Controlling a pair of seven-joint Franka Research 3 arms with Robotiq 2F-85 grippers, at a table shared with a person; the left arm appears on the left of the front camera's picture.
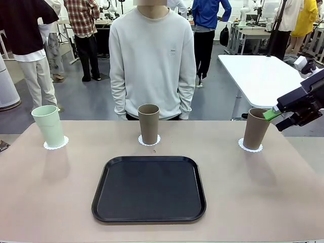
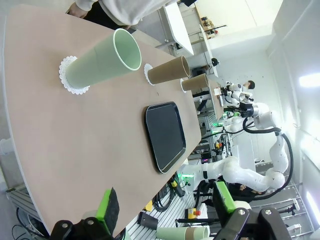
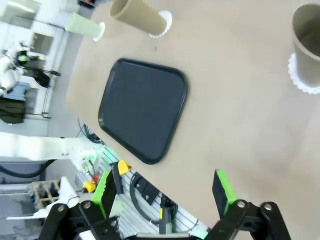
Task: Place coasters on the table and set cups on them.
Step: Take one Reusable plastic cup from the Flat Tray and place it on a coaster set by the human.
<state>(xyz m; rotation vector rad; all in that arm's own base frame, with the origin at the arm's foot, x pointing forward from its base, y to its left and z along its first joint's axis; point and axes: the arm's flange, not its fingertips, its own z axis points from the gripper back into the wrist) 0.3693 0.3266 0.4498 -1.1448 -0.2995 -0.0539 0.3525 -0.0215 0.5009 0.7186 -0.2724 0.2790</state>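
Three cups stand on the beige table [image 1: 263,192], each on a white lacy coaster. The mint green cup [image 1: 48,125] is on the left coaster [image 1: 55,145]. One brown cup [image 1: 149,123] is on the middle coaster [image 1: 149,141], in front of the person. Another brown cup [image 1: 256,128] is on the right coaster [image 1: 250,147]. My right gripper [image 1: 279,119] hovers open just right of that cup's rim, holding nothing; its wrist view sees the cup [image 3: 306,45] at top right. My left gripper [image 2: 165,205] is open and empty, far from the mint cup [image 2: 102,60].
A black tray [image 1: 149,188] lies bare at the table's near middle. The person stands at the far edge with arms at the sides. A glossy white table [image 1: 263,76] stands behind at the right. Bare tabletop lies on both sides of the tray.
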